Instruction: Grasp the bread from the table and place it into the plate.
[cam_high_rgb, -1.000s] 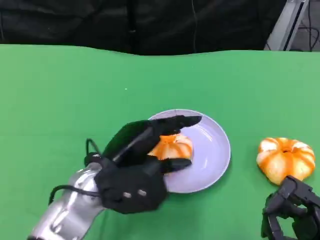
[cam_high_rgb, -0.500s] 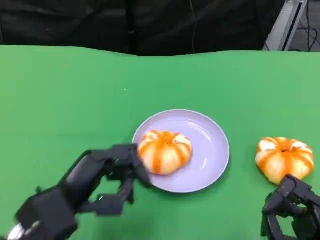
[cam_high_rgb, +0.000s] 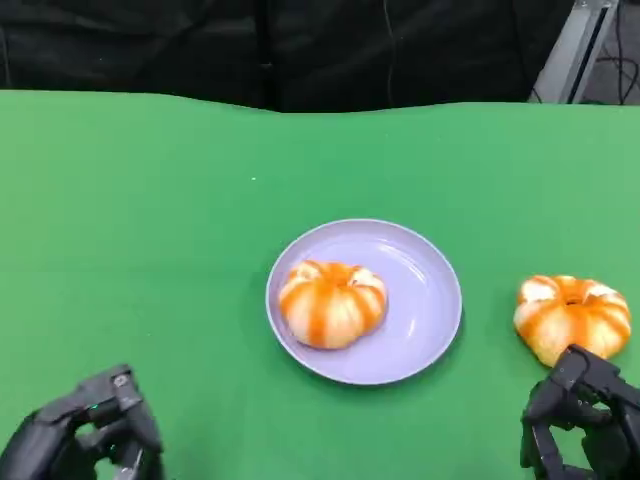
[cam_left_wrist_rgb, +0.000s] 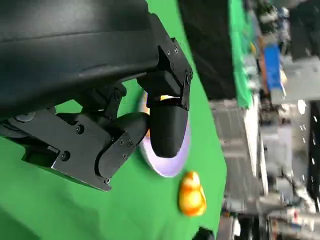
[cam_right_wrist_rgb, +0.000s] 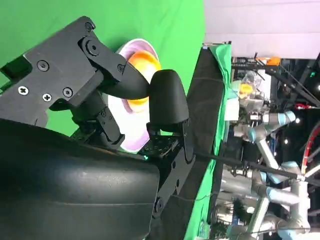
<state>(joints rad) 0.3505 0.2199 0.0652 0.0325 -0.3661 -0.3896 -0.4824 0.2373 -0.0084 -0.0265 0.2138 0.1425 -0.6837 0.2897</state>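
Two breads: one bread (cam_high_rgb: 331, 303) sits in the plate (cam_high_rgb: 420, 330), left of its middle; a second bread (cam_high_rgb: 571, 317) lies on the worktop (cam_high_rgb: 150, 200), well to the right of the plate and apart from it.
Step in hand: by my reading, one placement is done and the second bread is the next to fetch, which falls to the right robot hand.
Right robot hand (cam_high_rgb: 580, 425): low at the near right edge, just in front of the second bread, holding nothing; fingers curl inward, and I cannot tell whether they are fully closed.
Left robot hand (cam_high_rgb: 85, 440): low at the near left corner, well away from the plate, holding nothing; fingers bent in, and how far apart they are I cannot tell.
How to do it well: spread the fingers wide before reaching, come over the bun from above and close around its sides, gently, as it probably squashes. Lift clear of the plate rim and set it in the free right half, so it does not knock the first.
Breads: round, domed, lobed like a small pumpkin, orange stripes on pale cream, glossy.
Plate: round, shallow, pale lilac, smooth with a light sheen.
Worktop: flat green cloth, matt.
Risk: the smooth plate may slide if nudged.
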